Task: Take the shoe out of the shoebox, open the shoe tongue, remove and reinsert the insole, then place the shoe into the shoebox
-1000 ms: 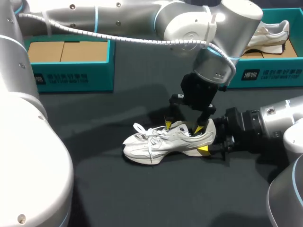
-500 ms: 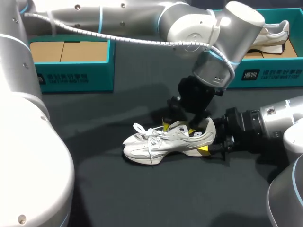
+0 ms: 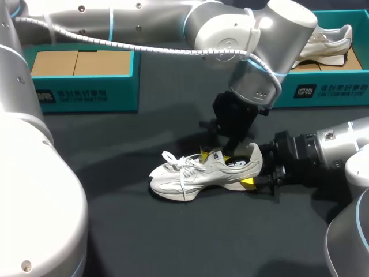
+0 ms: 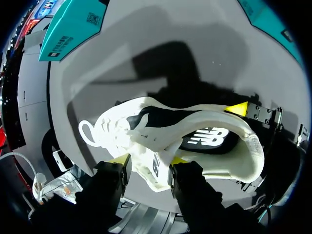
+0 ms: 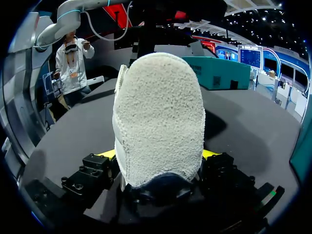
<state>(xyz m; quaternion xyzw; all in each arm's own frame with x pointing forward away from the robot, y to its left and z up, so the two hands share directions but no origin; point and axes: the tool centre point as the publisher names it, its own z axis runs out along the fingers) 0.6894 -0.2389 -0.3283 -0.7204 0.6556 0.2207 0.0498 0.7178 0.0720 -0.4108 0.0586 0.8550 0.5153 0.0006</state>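
Your shoe (image 3: pixel 204 171) lies on its sole near the middle of the desk (image 3: pixel 115 231), outside both boxes. Its long axis runs across the head view, toe towards your left arm's side and heel (image 5: pixel 158 112) towards your right arm's. It is white, with loose laces at the front.

Your left arm comes in from the left and reaches past the middle. Its left end effector (image 4: pixel 148 163) hangs straight above the shoe's opening, fingers pointing down. The fingers stand a little apart and press the white tongue (image 4: pixel 151 156) from both sides, so it has hold of the tongue. Past the tongue you can see down into the shoe, where the dark insole (image 4: pixel 204 139) lies flat inside.

Your right end effector (image 5: pixel 158 161) lies low on the desk behind the shoe, pointing along its length. Its fingers stand wide and clamp the heel between them, one yellow tip on each side.

The desk is a dark, matte surface that shows soft shadows of the arms.

At the far edge stand two teal boxes. The left box (image 3: pixel 86 78) shows plain cardboard inside. The right box (image 3: pixel 323 86) holds a second shoe (image 3: pixel 326 40), white too.

Both box fronts carry black print. The insole bears a white logo, and the tongue has a small dark mark.
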